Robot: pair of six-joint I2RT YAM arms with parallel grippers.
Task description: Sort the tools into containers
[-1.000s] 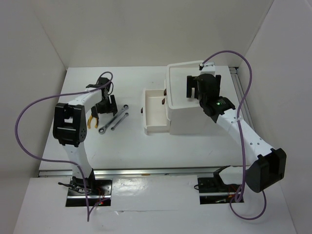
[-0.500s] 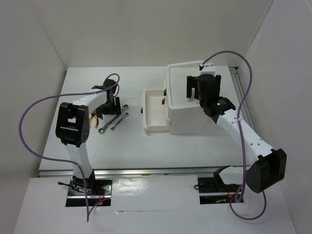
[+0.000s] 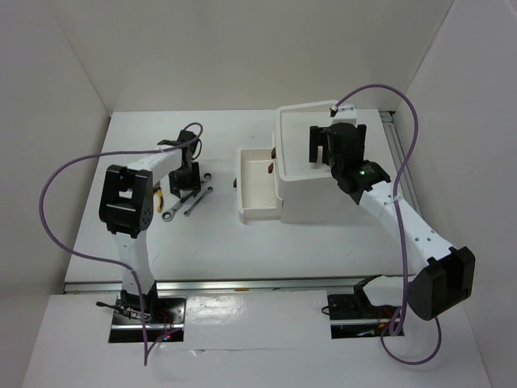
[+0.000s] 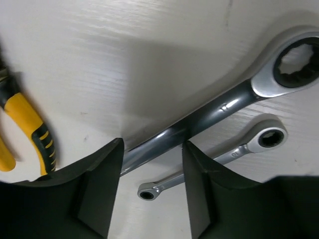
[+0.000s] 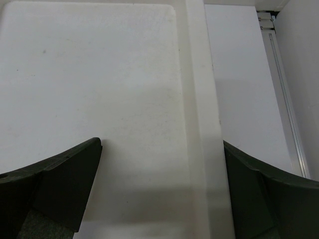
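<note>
Two silver ratchet wrenches lie slanted side by side on the white table, a large one [image 4: 224, 104] [image 3: 170, 215] and a small one [image 4: 219, 159] [image 3: 199, 200]. My left gripper [image 4: 152, 149] [image 3: 184, 183] is low over them, jaws apart, straddling the large wrench's shaft; nothing is clamped. Yellow-handled pliers [image 4: 30, 124] [image 3: 158, 199] lie just to its left. The white cabinet [image 3: 323, 198] has one drawer [image 3: 257, 213] pulled out to the left. My right gripper [image 5: 162, 149] [image 3: 323, 145] hangs open above the cabinet's top tray [image 5: 99, 74].
The open drawer has a dark red knob [image 3: 235, 184] on its front, and small dark red knobs show on the closed drawers above it. The tray's raised rim [image 5: 197, 99] runs between my right fingers. White walls enclose the table on three sides.
My left gripper has moved right from the pliers to over the wrenches and come down, its jaws narrowing around the large wrench's shaft. The right arm has not moved.
</note>
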